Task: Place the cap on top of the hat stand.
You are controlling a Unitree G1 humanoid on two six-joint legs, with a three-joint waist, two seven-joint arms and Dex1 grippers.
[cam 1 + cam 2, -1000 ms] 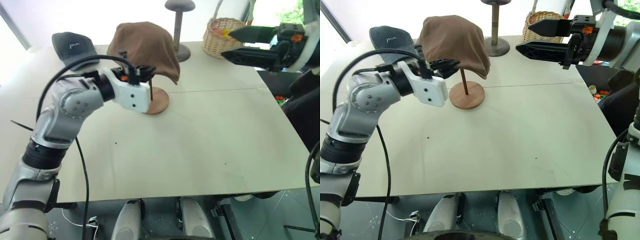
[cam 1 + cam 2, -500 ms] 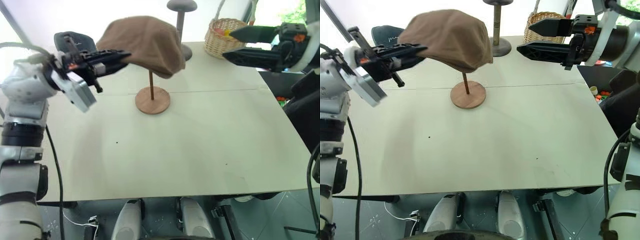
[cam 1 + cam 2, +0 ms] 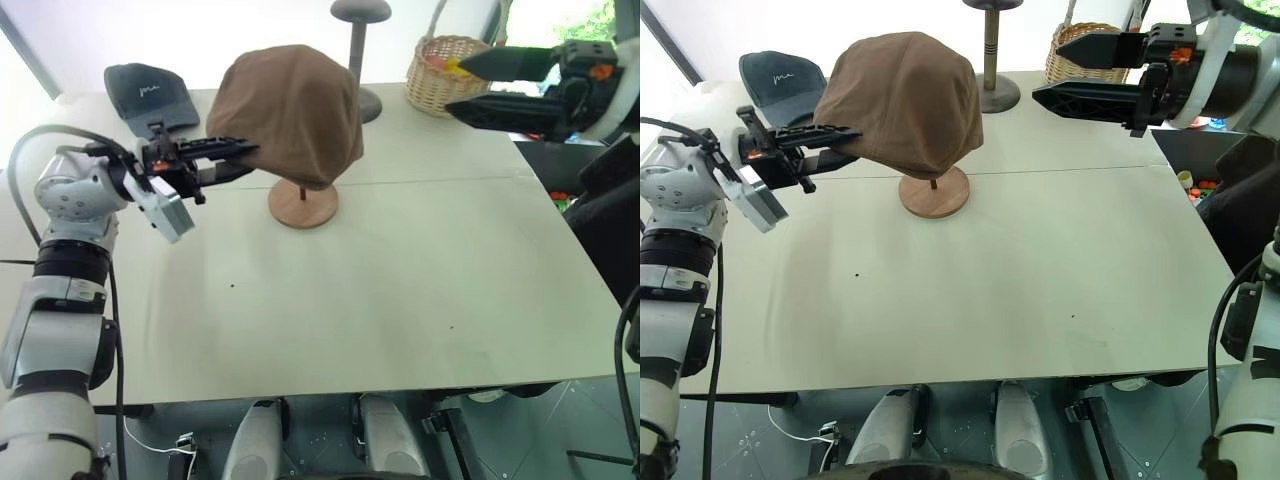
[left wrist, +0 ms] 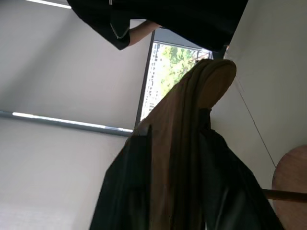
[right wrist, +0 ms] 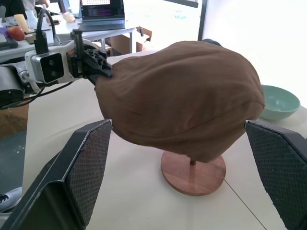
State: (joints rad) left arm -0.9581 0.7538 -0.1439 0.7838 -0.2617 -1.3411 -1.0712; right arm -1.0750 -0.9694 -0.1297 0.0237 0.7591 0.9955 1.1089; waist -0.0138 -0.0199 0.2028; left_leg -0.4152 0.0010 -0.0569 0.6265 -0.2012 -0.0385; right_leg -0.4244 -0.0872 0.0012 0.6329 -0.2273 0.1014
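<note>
In the left eye view, the cap [image 3: 290, 112] sits draped over the hat stand [image 3: 303, 203], hiding the top of the stand so that just the round wooden base and a short bit of the rod show below it; the left gripper [image 3: 238, 158] reaches in level from the side away from the basket [image 3: 446, 72], its two fingers on either side of the cap's near edge. The right gripper [image 3: 462, 86] hangs in the air on the basket side of the stand, well apart from the cap, jaws spread wide and holding nothing. A dark baseball cap [image 3: 146, 92] lies behind the left gripper, and a grey stand [image 3: 359, 55] rises beyond the brown cap. The right eye view gives the same layout. In the left wrist view, a fold of brown fabric runs between the two black fingers [image 4: 129, 191]; whether they still pinch it or have slackened cannot be told. The right wrist view shows the cap's crown bulging over the stand and hanging lower on one side. The cap looks light, soft and limp, likely to sag and slide off the small disc if tugged; the stiffer brim or a seamed edge seems the best place to hold it.
</note>
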